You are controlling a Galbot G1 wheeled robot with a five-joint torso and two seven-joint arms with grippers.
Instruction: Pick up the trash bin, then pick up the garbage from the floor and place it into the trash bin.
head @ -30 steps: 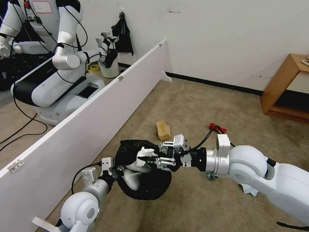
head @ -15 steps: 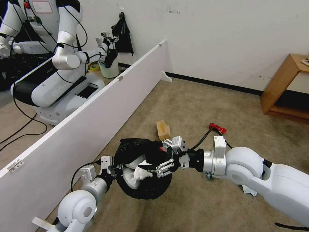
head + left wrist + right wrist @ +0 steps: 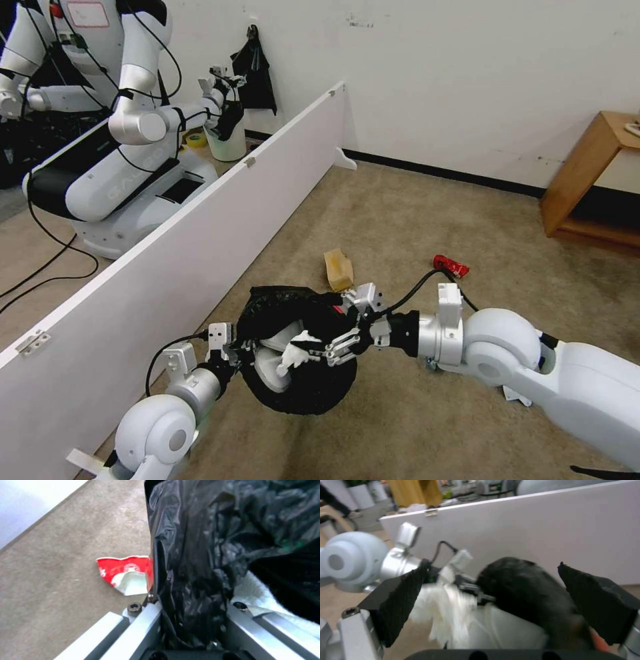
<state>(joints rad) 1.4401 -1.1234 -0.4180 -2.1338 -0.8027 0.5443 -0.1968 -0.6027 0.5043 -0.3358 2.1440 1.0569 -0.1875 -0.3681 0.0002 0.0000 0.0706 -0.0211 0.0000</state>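
While my left gripper [image 3: 235,348] stays clamped on the rim of the trash bin [image 3: 300,393], I hold the bin off the carpet [image 3: 413,220], tipped with its mouth facing up and toward the right arm. From the left wrist camera I can confirm the jaws are closed over the black liner [image 3: 200,555] at the bin's edge. My right gripper [image 3: 319,347] sits at the bin's mouth with its jaws spread apart; a white tissue [image 3: 293,353] lies just off its fingertips, over the opening, and I cannot tell whether it still touches them. On the floor I note a tan paper bag [image 3: 339,269] just beyond the bin, a red can [image 3: 451,265] farther right, and a red-white paper cup [image 3: 125,573] beneath the bin's side. A white partition board [image 3: 167,253] runs along my left.
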